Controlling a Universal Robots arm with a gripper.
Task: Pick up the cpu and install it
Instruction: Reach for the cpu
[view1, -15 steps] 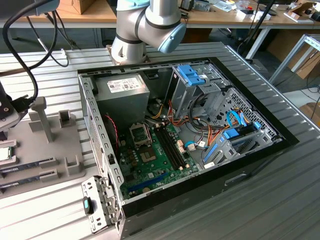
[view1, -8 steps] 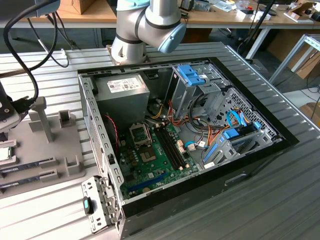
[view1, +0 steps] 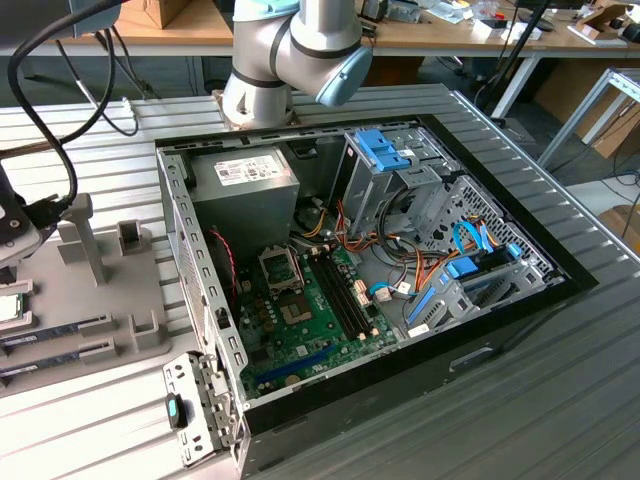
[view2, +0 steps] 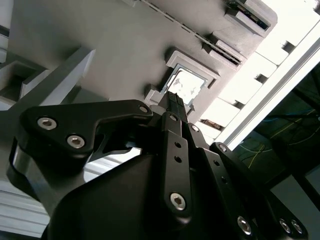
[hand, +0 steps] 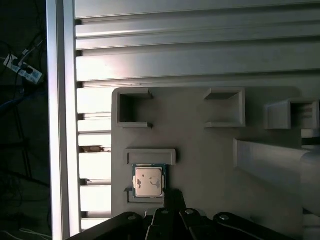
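Where its two black fingers (view2: 172, 130) meet tip to tip with no gap between them, the black metal gripper (view2: 174, 97) is closed and empty. Its tips are poised near the cpu (hand: 149, 181), a small flat square chip with a silvery metal top and a thin green rim; whether they touch the chip cannot be told. Location of item: the cpu lies flat in a shallow square recess of the grey moulded holder plate (hand: 215, 165), near one edge of that plate, with a low raised bar (hand: 150, 156) just beside it. Same plate, exterior view: two long narrow dark memory sticks (view1: 60, 328) lie in slots side by side, and grey upright posts (view1: 85, 235) stand near them. Carrier: a ribbed aluminium table (view1: 450, 420), with the plate toward the exterior view's left. Beside the plate on the table: an open black desktop computer case (view1: 500, 330) lying on its side, holding a green motherboard (view1: 310, 340) with a square metal-framed socket (view1: 280, 268) well apart from the cpu, a grey power supply box (view1: 245, 185) and blue-tabbed drive bays (view1: 385, 150). A grey robot arm with a blue joint cap (view1: 300, 50) rises beyond the case.
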